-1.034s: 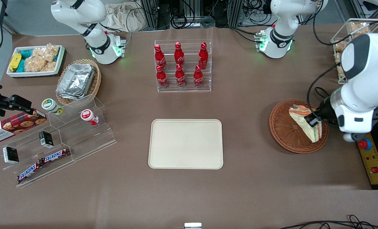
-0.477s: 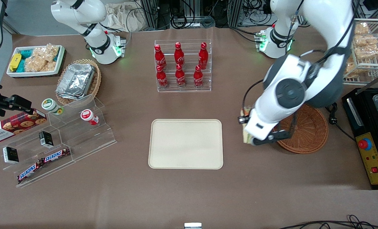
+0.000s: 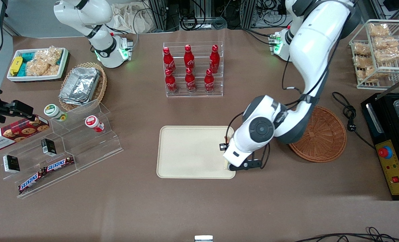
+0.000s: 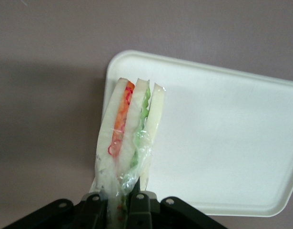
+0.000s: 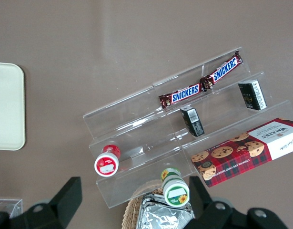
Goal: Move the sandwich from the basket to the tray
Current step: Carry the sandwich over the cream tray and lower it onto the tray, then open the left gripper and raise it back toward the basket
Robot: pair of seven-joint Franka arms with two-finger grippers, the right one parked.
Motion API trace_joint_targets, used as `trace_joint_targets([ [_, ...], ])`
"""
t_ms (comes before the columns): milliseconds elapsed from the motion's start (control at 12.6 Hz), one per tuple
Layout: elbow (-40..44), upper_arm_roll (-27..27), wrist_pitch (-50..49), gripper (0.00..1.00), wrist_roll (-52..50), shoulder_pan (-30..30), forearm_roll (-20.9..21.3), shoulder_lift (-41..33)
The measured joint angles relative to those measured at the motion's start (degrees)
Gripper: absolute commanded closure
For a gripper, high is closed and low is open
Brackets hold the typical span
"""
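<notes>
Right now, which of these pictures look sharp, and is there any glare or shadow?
Front view: sharp and evenly lit. Left wrist view: the gripper holds the sandwich, its wrap glinting, over the washed-out tray, with a soft shadow on the table. Right wrist view: faint reflections on the clear shelf.

The gripper, clamped on the wrapped sandwich, hangs over the tray edge toward the working arm's end. The tray's bare surface spreads out from the gripper toward the parked arm's end with nothing on it. The round wicker basket lies near the gripper toward the working arm's end, with the arm's elbow over its rim. The acrylic rack of red cola bottles stands farther from the front camera, well apart. The stepped acrylic display with Snickers bars sits past the tray, toward the parked arm's end. Open tabletop lies nearer the front camera.
</notes>
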Motion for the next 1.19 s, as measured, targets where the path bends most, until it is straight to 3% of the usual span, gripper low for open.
trace_joint_targets([
  [239,0.1,0.0,0.7,0.91,-0.1,-1.5,0.6,2.5],
  [318,0.1,0.0,1.7,0.77,-0.2,-1.9,0.7,3.2],
  [477,0.1,0.0,2.8,0.33,-0.2,-2.4,0.9,4.3],
  [557,0.2,0.1,2.9,0.0,-0.2,-2.5,0.9,4.7],
  [875,0.6,0.2,3.0,0.0,-0.2,-2.5,1.2,5.0],
  [1193,3.6,1.7,-3.5,0.0,-0.2,-2.2,5.7,1.0],
])
